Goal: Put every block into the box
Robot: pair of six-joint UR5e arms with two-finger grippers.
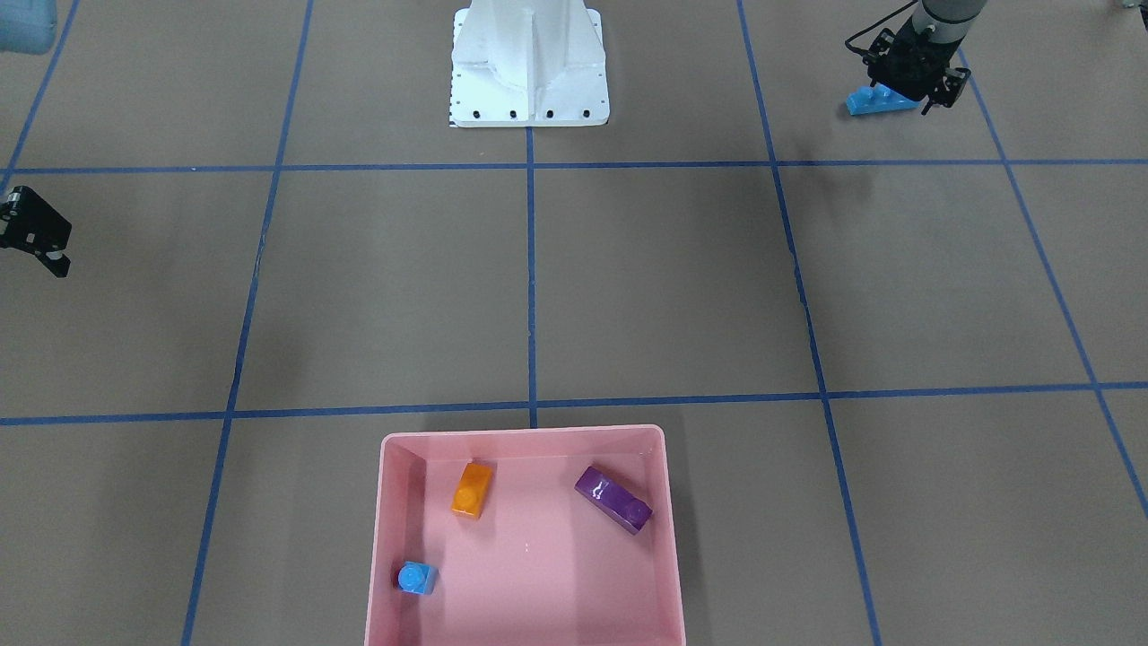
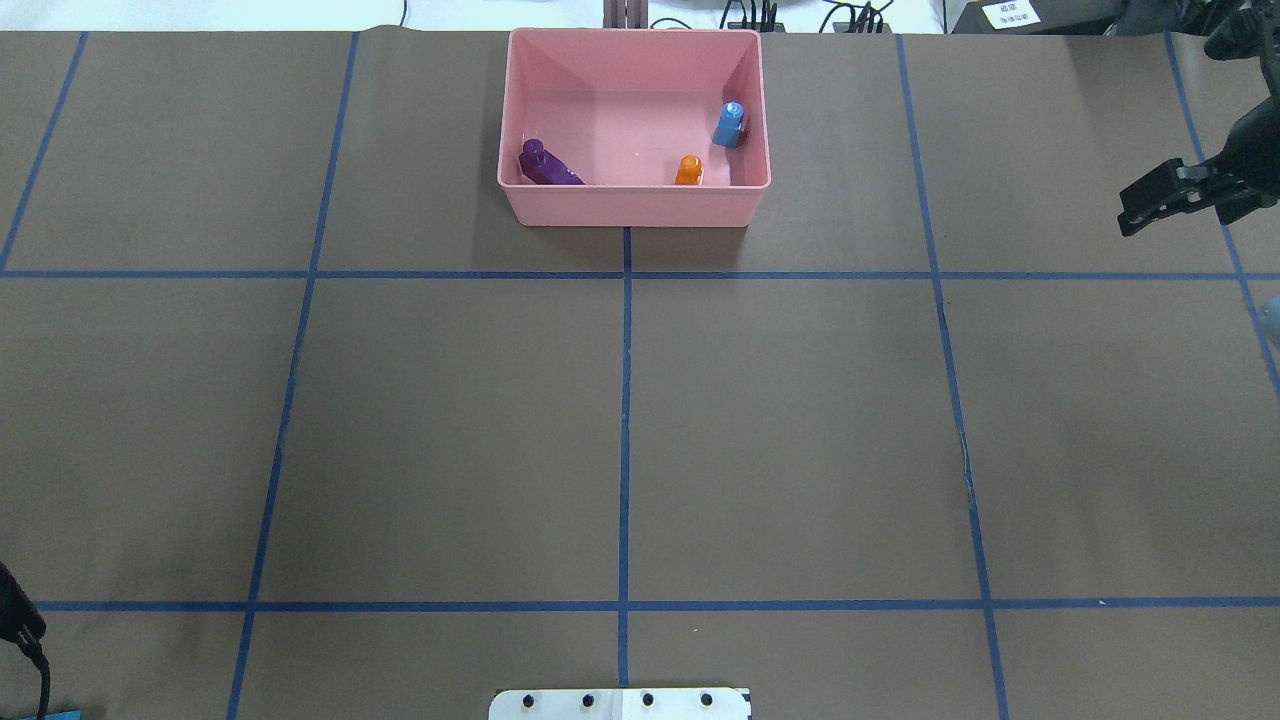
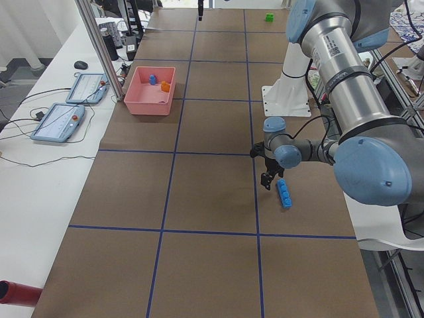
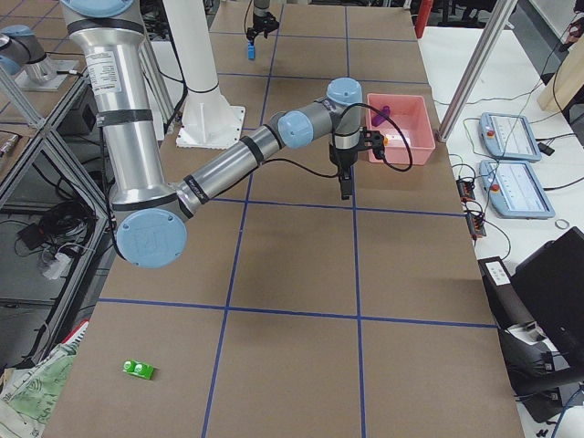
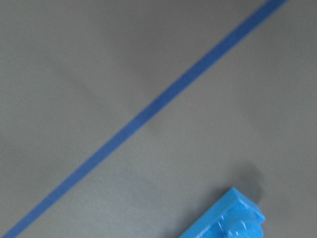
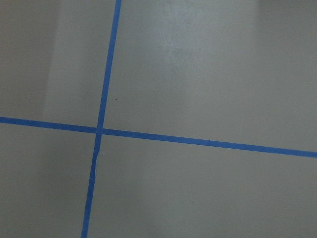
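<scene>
Upper right, the left gripper (image 1: 924, 90) is by the blue bar (image 1: 882, 101); it is not pinching. The box (image 1: 525, 432) is far off, bottom middle. A weak pinch could drop the bar.

Your pink box (image 1: 538, 574) has the orange block (image 1: 472, 490), purple block (image 1: 613, 499), tiny blue cube (image 1: 416, 578); long blue bar (image 1: 874, 100), green block (image 4: 139, 369) lie outside.

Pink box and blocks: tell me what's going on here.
The pink box holds the orange block, purple block and small blue block. The left end effector is down at the long blue bar; it is not gripping. The right end effector hovers empty. The green block lies far from the box.
</scene>
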